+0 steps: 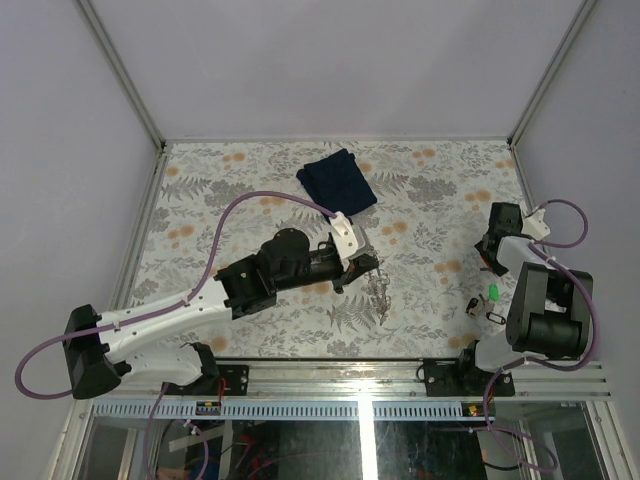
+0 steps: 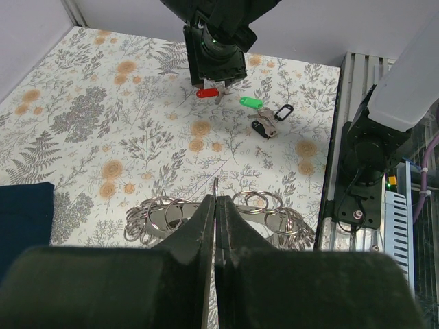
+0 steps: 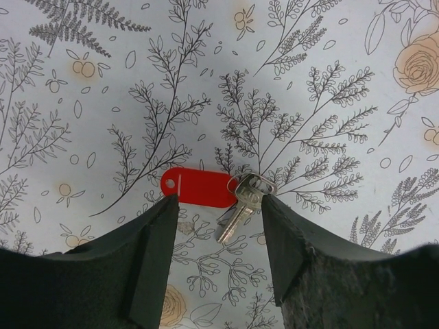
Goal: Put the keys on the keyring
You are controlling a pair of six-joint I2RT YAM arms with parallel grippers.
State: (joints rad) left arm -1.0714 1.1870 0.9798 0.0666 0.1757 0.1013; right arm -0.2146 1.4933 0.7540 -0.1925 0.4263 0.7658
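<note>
My left gripper (image 1: 366, 262) is shut on the keyring (image 2: 162, 215), a silvery band carrying several split rings that spreads to both sides of the closed fingers and dangles over the mat (image 1: 381, 288). My right gripper (image 3: 219, 200) stands open and low over a key with a red tag (image 3: 199, 187) and a silver blade (image 3: 236, 218); the key lies flat on the mat between the fingertips. The left wrist view shows that red key (image 2: 207, 92) under the right gripper (image 2: 214, 77). A green-tagged key (image 2: 251, 103) and two black-tagged keys (image 2: 282, 110) (image 2: 260, 129) lie close by.
A folded dark blue cloth (image 1: 337, 180) lies at the back middle of the floral mat. The right arm's base (image 1: 441, 381) and an aluminium rail (image 1: 400, 370) run along the near edge, just beside the loose keys (image 1: 493, 292). Grey walls close the sides.
</note>
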